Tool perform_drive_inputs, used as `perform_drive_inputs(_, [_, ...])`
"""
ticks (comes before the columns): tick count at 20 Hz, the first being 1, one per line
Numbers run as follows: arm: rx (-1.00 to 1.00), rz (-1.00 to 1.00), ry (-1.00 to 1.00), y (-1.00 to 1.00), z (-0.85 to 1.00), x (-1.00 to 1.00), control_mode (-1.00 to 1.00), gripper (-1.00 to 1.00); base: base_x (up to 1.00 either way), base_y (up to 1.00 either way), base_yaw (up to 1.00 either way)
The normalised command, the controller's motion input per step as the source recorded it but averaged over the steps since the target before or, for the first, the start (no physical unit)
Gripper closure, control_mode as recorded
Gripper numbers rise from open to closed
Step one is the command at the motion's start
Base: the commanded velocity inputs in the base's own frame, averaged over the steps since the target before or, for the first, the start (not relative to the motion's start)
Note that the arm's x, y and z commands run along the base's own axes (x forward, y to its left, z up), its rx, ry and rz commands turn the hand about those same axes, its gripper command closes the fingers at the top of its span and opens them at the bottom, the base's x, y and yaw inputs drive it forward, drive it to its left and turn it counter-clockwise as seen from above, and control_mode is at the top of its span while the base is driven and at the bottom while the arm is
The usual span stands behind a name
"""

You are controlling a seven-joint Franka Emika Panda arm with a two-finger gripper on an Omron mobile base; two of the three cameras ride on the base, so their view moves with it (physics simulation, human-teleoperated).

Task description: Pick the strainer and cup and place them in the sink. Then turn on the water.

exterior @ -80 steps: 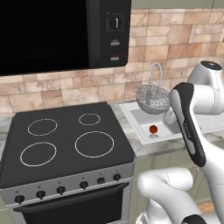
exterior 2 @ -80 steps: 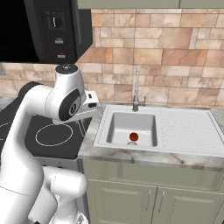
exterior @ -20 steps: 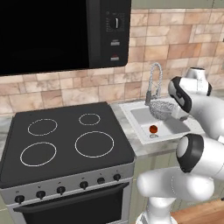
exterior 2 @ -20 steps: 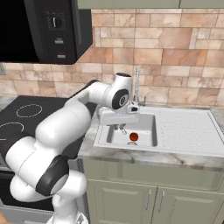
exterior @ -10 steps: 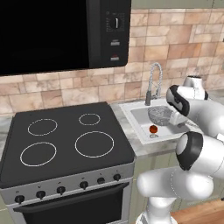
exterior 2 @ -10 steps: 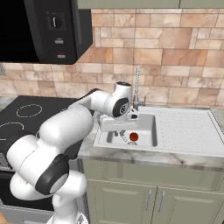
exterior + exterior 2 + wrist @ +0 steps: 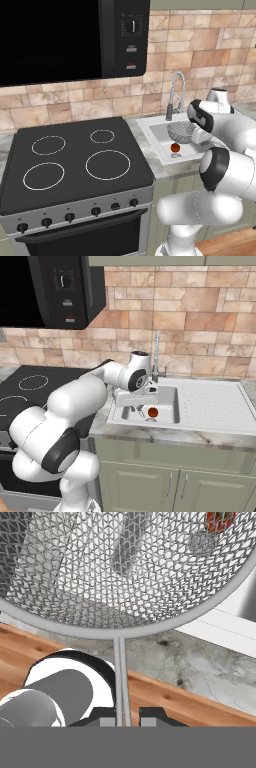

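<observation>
Hanging over the white basin, the strainer (image 7: 181,132) is carried by its thin wire handle, which runs straight down between the two finger tips in the hand view — the gripper (image 7: 121,716) is pinched together on that handle, so the mesh bowl juts out ahead of the hand rather than under it. That hold keeps the wide bowl free of the fingers and lets it be lowered into the sink (image 7: 176,418) without the wrist crowding the walls. A small red and brown cup (image 7: 152,412) lies on the basin floor, just beside where the bowl would likely come down. The chrome faucet (image 7: 156,358) stands at the back rim, close behind the hand, its lever untouched as far as I can judge.
</observation>
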Motion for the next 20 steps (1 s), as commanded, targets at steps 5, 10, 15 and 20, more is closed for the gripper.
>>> perform_drive_inputs(5, [0.00,0.00,0.00,0.00,0.00,0.31,-1.00,1.00,0.00,0.00,0.00])
perform_drive_inputs(10, [-0.01,0.00,0.00,-0.04,-0.03,0.17,-1.00,1.00,0.00,0.00,0.00])
perform_drive_inputs(15, [0.00,0.00,0.00,-0.04,-0.04,0.11,-1.00,1.00,0.00,0.00,0.00])
perform_drive_inputs(20, [0.00,0.00,0.00,0.00,-0.09,0.12,-1.00,1.00,0.00,0.00,0.00])
